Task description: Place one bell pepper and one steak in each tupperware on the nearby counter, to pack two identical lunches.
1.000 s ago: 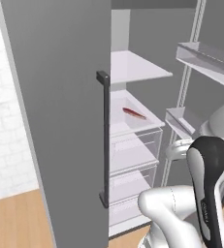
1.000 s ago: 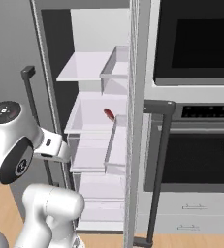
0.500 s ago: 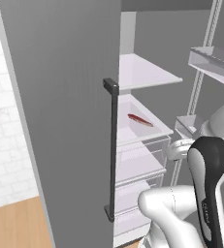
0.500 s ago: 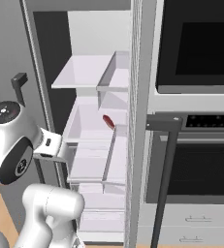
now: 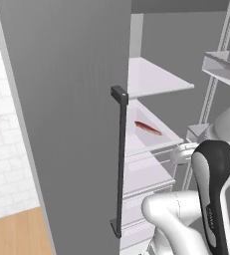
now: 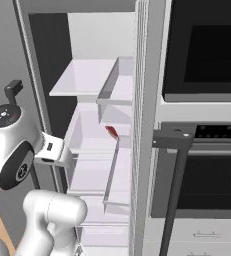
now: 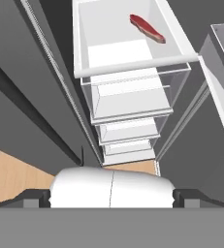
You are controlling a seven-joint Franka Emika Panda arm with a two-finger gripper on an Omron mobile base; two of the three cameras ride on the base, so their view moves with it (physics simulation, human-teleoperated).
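In the right base view the steak (image 6: 110,131) is mostly hidden behind the door bin (image 6: 118,102), only a dark red end showing. In the left base view the grey fridge door (image 5: 71,119) is cut off at the top and bottom edges and screens the left of the shelves (image 5: 156,82)

red steak (image 7: 147,28), white drawer (image 7: 108,58), grey fridge door (image 5: 66,114), black handle (image 5: 119,164)
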